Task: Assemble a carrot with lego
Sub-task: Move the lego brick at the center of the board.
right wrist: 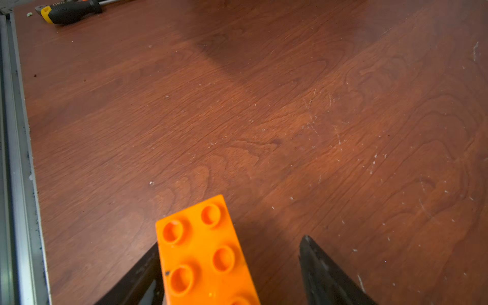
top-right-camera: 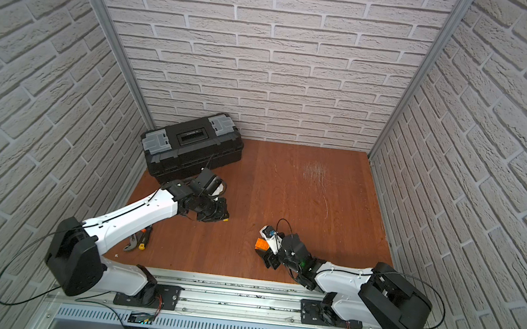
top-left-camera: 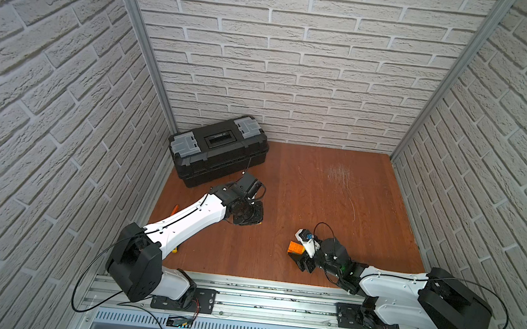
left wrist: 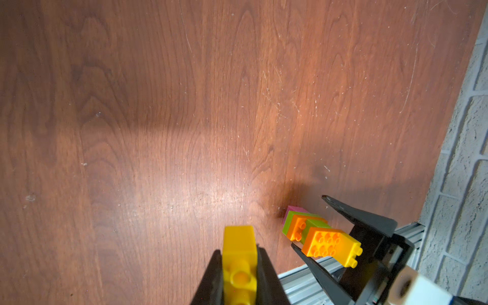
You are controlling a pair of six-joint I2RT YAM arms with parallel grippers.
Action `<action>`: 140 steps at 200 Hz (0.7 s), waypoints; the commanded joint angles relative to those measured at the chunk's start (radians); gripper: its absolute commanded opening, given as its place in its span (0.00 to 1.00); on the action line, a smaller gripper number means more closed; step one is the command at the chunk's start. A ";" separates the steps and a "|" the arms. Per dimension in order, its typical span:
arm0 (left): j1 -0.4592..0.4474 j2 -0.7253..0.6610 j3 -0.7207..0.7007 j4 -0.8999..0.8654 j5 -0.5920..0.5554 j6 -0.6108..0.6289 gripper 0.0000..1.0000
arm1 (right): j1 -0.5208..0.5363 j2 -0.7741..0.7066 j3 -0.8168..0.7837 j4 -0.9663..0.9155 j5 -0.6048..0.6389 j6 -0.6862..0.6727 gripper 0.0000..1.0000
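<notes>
The left gripper (left wrist: 237, 254) has its fingers clamped on a yellow brick (left wrist: 239, 237). The right gripper (right wrist: 231, 241) has its fingers apart astride the carrot (left wrist: 314, 235), one finger touching its orange top. The carrot has a pink base, lime and orange layers and a yellow piece on top. It stands pink end down, studs up, long axis roughly upright, at 5 o'clock on the table (top-left-camera: 318, 193) in a top view.

A black toolbox (top-left-camera: 217, 151) (top-right-camera: 191, 147) with two grey latches on its shut lid stands in the far left corner of the brown wooden table (top-left-camera: 333, 211), close to the white brick-patterned walls (top-left-camera: 298, 60). A black and yellow screwdriver and a wrench with an orange grip lie flat at the near left. Pale scratches (top-left-camera: 338, 174) mark the far middle. A metal rail (top-left-camera: 259, 295) runs along the near edge.
</notes>
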 commanded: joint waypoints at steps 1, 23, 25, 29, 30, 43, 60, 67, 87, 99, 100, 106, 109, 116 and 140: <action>0.006 0.013 0.025 -0.020 -0.010 0.021 0.00 | 0.014 0.017 -0.003 0.116 0.002 0.025 0.76; 0.006 0.021 0.030 -0.022 -0.009 0.027 0.00 | 0.016 0.069 0.004 0.158 -0.006 0.023 0.70; 0.006 0.022 0.030 -0.022 -0.009 0.026 0.00 | 0.016 0.074 0.005 0.163 -0.007 0.024 0.70; 0.007 0.021 0.031 -0.023 -0.008 0.027 0.00 | 0.016 0.086 0.006 0.174 -0.008 0.024 0.69; 0.007 0.022 0.031 -0.023 -0.008 0.026 0.00 | 0.016 0.089 0.006 0.177 -0.010 0.025 0.68; 0.006 0.025 0.032 -0.025 -0.005 0.027 0.00 | 0.016 0.124 0.014 0.208 -0.014 0.026 0.64; 0.006 0.025 0.034 -0.030 -0.003 0.028 0.00 | 0.016 0.166 0.028 0.234 -0.020 0.027 0.62; 0.006 0.025 0.034 -0.031 -0.004 0.027 0.00 | 0.016 0.180 0.036 0.234 -0.026 0.024 0.61; 0.006 0.021 0.031 -0.035 -0.010 0.028 0.00 | 0.016 0.207 0.041 0.234 -0.033 0.013 0.60; 0.006 0.019 0.030 -0.037 -0.013 0.028 0.00 | 0.016 0.217 0.075 0.228 -0.035 0.005 0.59; 0.006 0.020 0.030 -0.036 -0.013 0.028 0.00 | 0.016 0.218 0.077 0.227 -0.035 0.003 0.59; 0.006 0.019 0.028 -0.035 -0.014 0.026 0.00 | 0.016 0.224 0.086 0.220 -0.037 -0.004 0.59; 0.006 0.019 0.027 -0.035 -0.016 0.026 0.00 | 0.016 0.226 0.091 0.217 -0.039 -0.008 0.59; 0.006 0.021 0.028 -0.034 -0.017 0.027 0.00 | 0.015 0.232 0.106 0.206 -0.041 -0.018 0.59; 0.007 0.023 0.033 -0.038 -0.019 0.026 0.00 | 0.016 0.257 0.165 0.175 -0.050 -0.044 0.59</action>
